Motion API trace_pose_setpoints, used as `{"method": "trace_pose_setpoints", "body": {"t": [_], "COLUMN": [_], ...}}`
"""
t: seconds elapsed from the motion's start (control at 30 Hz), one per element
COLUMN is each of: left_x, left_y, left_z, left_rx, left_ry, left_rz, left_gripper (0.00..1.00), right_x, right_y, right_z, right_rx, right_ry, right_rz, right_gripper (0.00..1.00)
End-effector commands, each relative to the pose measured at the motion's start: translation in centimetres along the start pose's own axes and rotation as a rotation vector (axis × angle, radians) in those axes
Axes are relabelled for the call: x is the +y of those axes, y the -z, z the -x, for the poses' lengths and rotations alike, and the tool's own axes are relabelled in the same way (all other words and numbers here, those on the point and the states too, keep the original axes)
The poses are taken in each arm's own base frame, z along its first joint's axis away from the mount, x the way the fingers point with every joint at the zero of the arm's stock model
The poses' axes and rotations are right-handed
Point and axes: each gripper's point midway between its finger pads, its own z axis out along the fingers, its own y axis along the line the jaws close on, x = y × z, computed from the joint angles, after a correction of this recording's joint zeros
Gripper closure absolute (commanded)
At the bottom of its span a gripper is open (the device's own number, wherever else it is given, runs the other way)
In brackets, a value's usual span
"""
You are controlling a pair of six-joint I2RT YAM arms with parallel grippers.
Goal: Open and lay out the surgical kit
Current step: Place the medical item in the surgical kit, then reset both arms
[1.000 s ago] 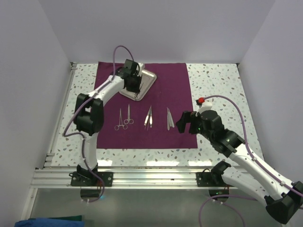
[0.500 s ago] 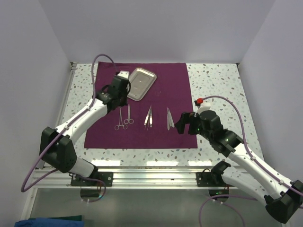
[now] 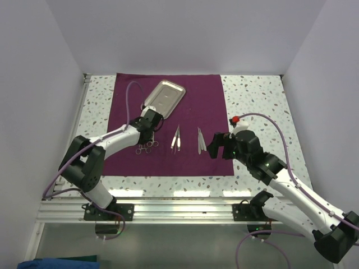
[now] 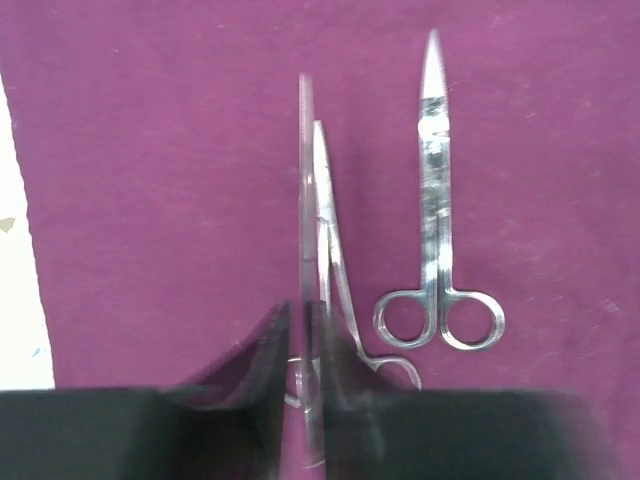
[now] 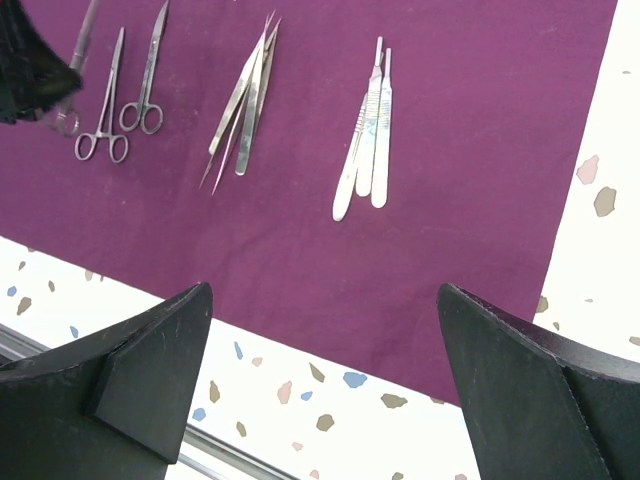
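the thin steel instrument (image 4: 303, 180) looks light, stiff and slick, best pinched mid-shaft. the left claw (image 4: 305, 315) is clamped narrow on it, edge-on over the purple wrap (image 3: 207, 101) spread on the counter (image 3: 252, 101), beside the forceps (image 4: 340, 280) and scissors (image 4: 437, 200). a second ago that claw was over the tray (image 3: 164, 96); now it is at the row. the right claw (image 5: 322, 290) gapes wide, empty, unmoved.

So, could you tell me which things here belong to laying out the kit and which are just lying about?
Job: purple cloth, steel tray, scissors, tweezers, scalpel handles, thin instrument in left gripper.
Just there: speckled table, aluminium rail, blue cloth at bottom left.
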Motion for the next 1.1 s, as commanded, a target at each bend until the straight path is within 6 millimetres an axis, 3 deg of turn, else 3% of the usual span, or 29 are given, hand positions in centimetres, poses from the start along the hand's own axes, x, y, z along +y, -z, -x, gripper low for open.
{"method": "trace_pose_setpoints", "body": {"t": [0.0, 0.1, 0.2, 0.3, 0.4, 0.5, 0.63, 0.73, 0.9, 1.07], "left_x": [-1.1, -1.0, -0.9, -0.6, -0.6, -0.7, 0.1, 1.0, 2.5, 2.8], "left_y": [-0.2, -0.1, 0.4, 1.8, 4.8, 8.7, 14.2, 16.4, 17.4, 16.7], "left_z": [2.2, 1.8, 2.1, 3.0, 4.5, 6.0, 7.6, 8.0, 7.8, 7.4], "left_rx": [-0.099, -0.104, -0.12, -0.159, -0.241, -0.38, -0.627, -0.736, -0.802, -0.777], "left_ry": [0.052, 0.037, 0.044, 0.065, 0.109, 0.16, 0.215, 0.243, 0.288, 0.285], "left_rz": [0.004, 0.038, 0.044, 0.031, -0.033, -0.175, -0.375, -0.43, -0.416, -0.382], "left_gripper": [0.75, 0.34, 0.26, 0.26, 0.27, 0.29, 0.28, 0.28, 0.29, 0.31], "right_x": [0.1, 0.2, 0.4, 0.7, 1.0, 1.3, 0.4, 0.9, 0.9, 1.0], "right_y": [-0.3, -0.3, -0.2, 0.2, 1.2, 2.8, 3.8, 4.4, 4.6, 4.9], "right_z": [0.5, 0.4, 0.7, 1.1, 2.4, 4.0, 4.5, 4.6, 4.8, 4.9], "right_rx": [-0.021, -0.019, -0.032, -0.052, -0.118, -0.236, -0.33, -0.375, -0.403, -0.416], "right_ry": [-0.006, -0.005, -0.001, -0.004, -0.016, -0.04, -0.074, -0.059, -0.053, -0.045], "right_rz": [0.004, 0.007, 0.019, 0.04, 0.058, 0.103, 0.098, 0.15, 0.163, 0.176], "right_gripper": [0.02, 0.02, 0.02, 0.02, 0.02, 0.02, 0.02, 0.02, 0.02, 0.03]}}
